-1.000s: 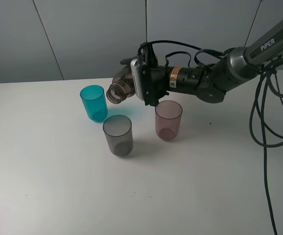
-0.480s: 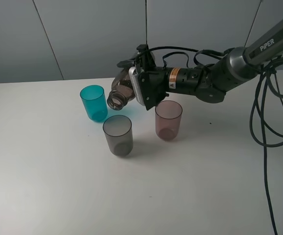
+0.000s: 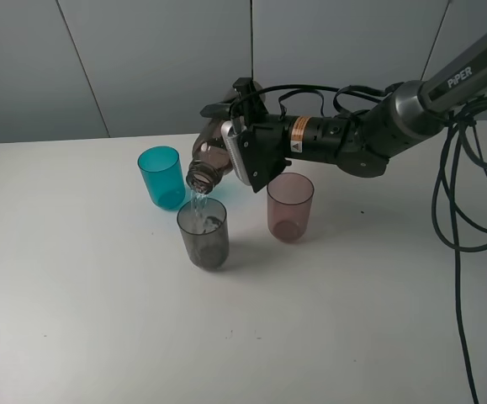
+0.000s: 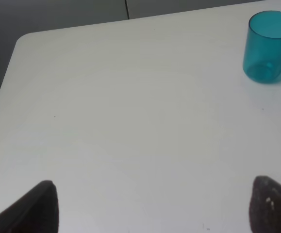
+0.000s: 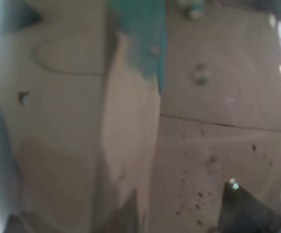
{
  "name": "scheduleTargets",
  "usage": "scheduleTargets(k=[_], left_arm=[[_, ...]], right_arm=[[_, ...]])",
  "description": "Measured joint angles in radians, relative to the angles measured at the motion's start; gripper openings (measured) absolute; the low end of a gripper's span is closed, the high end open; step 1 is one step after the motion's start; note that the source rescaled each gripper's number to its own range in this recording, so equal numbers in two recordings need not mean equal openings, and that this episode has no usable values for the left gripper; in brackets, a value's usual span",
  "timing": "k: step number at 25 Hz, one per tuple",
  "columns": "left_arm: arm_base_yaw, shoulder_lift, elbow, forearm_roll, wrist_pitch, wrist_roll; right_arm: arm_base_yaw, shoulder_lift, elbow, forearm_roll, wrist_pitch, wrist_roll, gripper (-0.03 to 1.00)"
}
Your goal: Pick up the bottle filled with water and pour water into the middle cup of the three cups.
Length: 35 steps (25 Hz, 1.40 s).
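Observation:
My right gripper [image 3: 230, 143] is shut on the smoky grey-brown bottle [image 3: 210, 158] and holds it tipped, mouth down. Water [image 3: 196, 202] runs from the mouth into the smoky grey middle cup [image 3: 203, 233] right below it. The teal cup [image 3: 161, 177] stands to its back left and the pinkish-mauve cup [image 3: 290, 206] to its right. The bottle's wall [image 5: 145, 126] fills the right wrist view. My left gripper [image 4: 155, 206] is open and empty high over bare table; the teal cup [image 4: 269, 47] shows far ahead of it.
The white table [image 3: 92, 303] ends at a grey wall behind the cups. Black cables [image 3: 466, 219] hang down at the right side of the table. The right arm [image 3: 369, 135] reaches in from the right above the pinkish-mauve cup.
My right gripper has tipped the bottle further, and its mouth has come down over the grey cup. Water now pours out; none showed before.

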Motion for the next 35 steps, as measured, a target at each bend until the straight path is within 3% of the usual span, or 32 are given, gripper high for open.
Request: scheduleTargets(k=[35], left_arm=[[0.000,0.000,0.000,0.000,0.000,-0.002]], right_arm=[[0.000,0.000,-0.002,0.006,-0.032,-0.230,0.00]])
